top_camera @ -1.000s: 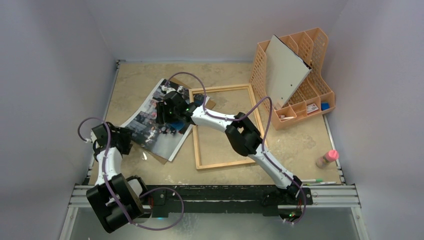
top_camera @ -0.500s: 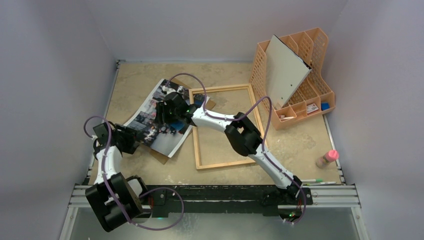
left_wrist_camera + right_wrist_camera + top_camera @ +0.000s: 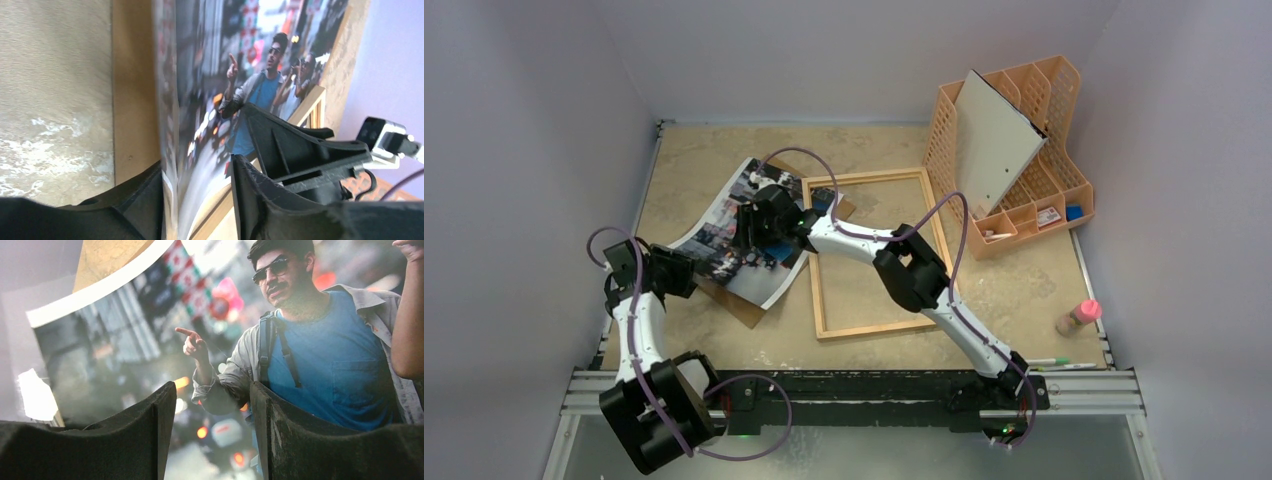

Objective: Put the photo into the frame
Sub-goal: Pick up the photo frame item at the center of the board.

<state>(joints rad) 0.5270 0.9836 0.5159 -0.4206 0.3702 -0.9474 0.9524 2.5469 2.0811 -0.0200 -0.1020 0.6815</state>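
Top external view: photo (image 3: 719,245) lies face up and skewed at about ten o'clock from table centre, partly over a brown backing board (image 3: 742,308). The frame (image 3: 871,176) lies flat just beside it at its three o'clock. Left wrist view: left gripper (image 3: 197,167) is open astride the photo's raised seven o'clock edge, with the sheet against one finger and a gap to the other. Right wrist view: right gripper (image 3: 211,390) is open over the print's face; I cannot tell whether it touches. Judgement: the sheet is light, floppy and glossy, so it will bow, slip and crease easily. I would pinch shallowly at the margins of opposite edges.
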